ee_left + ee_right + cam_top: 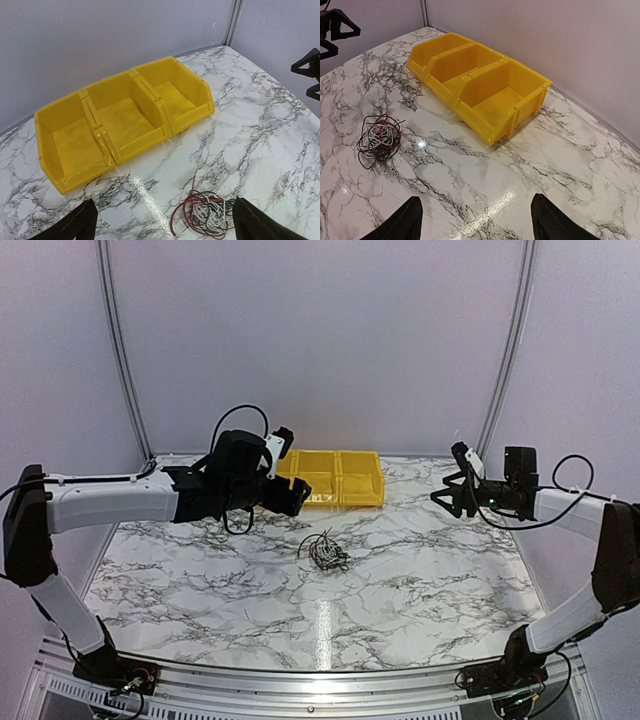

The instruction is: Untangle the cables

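Right now I am holding both arms up above the marble table (200,585), and neither one is touching anything on it. My left gripper (164,202) is standing wide open. Its two dark fingers (75,225) are showing at the bottom corners of the left wrist view, and nothing is clamped between them. My right gripper (475,199) is likewise gaping, with its fingers spread far apart and nothing in its hold.

The cables (323,551) are lying in one small knot near the middle of the table, loose on the surface. Black, red and pale strands are looping through one another. In the left wrist view a single red strand is curving out along the left side of the bunch.

In the top view, my left gripper is hanging at about 11 o'clock from the tangle and fairly near it. My right gripper is hanging at about 2 o'clock, well apart from it. In the right wrist view the knot is sitting far out at 9 o'clock, away from the line between my fingers.

Three yellow bins (335,480) are sitting side by side in a row at 12 o'clock from the cables, toward the far wall, with a strip of marble between them and the tangle.
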